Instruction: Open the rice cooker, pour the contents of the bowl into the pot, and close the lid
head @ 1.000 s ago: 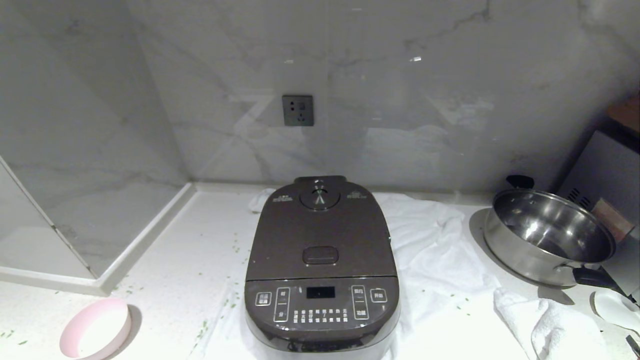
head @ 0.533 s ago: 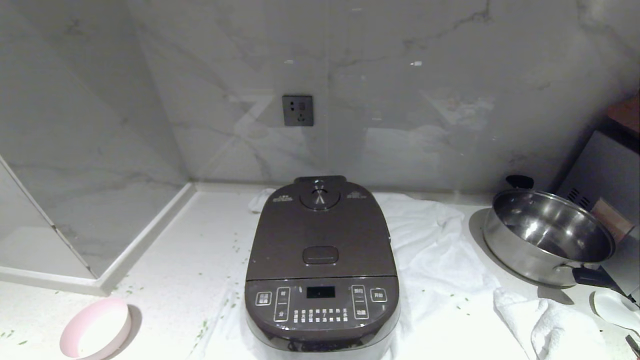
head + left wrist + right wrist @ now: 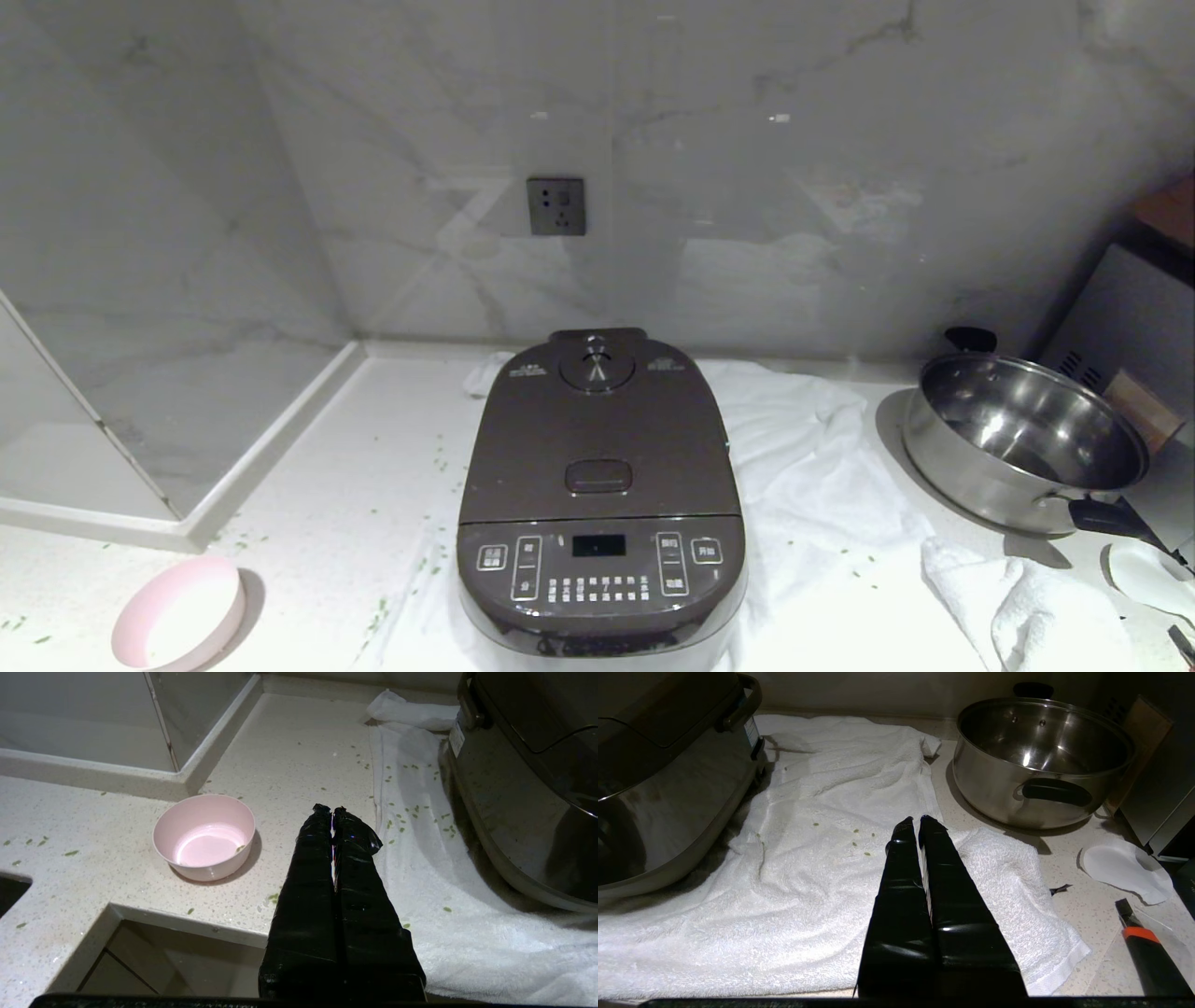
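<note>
The dark brown-grey rice cooker (image 3: 597, 485) stands at the middle of the counter on a white towel, and its lid (image 3: 597, 429) is down, so the pot is hidden. To its left near the front edge sits the pink bowl (image 3: 177, 611), upright, holding only a single green bit (image 3: 239, 848). Green bits (image 3: 411, 812) lie scattered on towel and counter. Neither arm is in the head view. My left gripper (image 3: 332, 808) hovers shut and empty between the bowl (image 3: 205, 835) and the cooker (image 3: 523, 788). Over the towel to the cooker's right, my right gripper (image 3: 916, 820) is also shut and empty.
A steel pan (image 3: 1022, 439) with black handles stands at the right, with a folded towel (image 3: 1027, 607) in front of it. A white dish (image 3: 1125, 868) and an orange-and-black tool (image 3: 1143, 947) lie at the far right. A raised ledge (image 3: 271, 448) bounds the counter's left.
</note>
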`<state>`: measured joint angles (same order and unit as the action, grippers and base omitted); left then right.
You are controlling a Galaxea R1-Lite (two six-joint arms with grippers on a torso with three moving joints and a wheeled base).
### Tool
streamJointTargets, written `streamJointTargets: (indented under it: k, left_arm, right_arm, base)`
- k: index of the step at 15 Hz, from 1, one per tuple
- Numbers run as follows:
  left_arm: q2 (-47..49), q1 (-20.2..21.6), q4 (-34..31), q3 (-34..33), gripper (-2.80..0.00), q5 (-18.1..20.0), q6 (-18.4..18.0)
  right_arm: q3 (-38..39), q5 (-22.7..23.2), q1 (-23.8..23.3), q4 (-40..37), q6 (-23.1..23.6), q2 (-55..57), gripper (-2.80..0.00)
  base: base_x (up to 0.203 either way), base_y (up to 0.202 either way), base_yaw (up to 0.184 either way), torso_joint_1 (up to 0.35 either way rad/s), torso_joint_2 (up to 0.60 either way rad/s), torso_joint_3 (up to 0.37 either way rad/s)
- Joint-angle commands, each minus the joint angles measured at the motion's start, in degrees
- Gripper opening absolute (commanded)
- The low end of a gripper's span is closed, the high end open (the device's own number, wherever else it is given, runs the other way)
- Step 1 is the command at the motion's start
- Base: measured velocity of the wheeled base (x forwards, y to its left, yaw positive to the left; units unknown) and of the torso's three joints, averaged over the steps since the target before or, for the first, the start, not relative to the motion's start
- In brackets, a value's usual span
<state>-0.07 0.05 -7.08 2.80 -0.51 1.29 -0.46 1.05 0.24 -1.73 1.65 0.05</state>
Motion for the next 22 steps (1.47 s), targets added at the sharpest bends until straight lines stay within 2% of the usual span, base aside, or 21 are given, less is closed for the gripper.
streamJointTargets:
  k: [1,22]
  left_arm:
    - [-0.1,0.03,-0.04,0.01,-2.8,-0.02,0.03]
    - [-0.1,0.04,-0.04,0.01,-2.8,-0.02,0.03]
  right_arm:
    - [0.02,0.01,0.02,-0.03,0.02,-0.05,-2.8]
    - [0.02,-0.26,0.02,-0.03,-0.77,-0.05,-2.8]
  base:
    - [0.0,0.0,0.0,0.0,0.0,0.0]
    - [0.0,0.0,0.0,0.0,0.0,0.0]
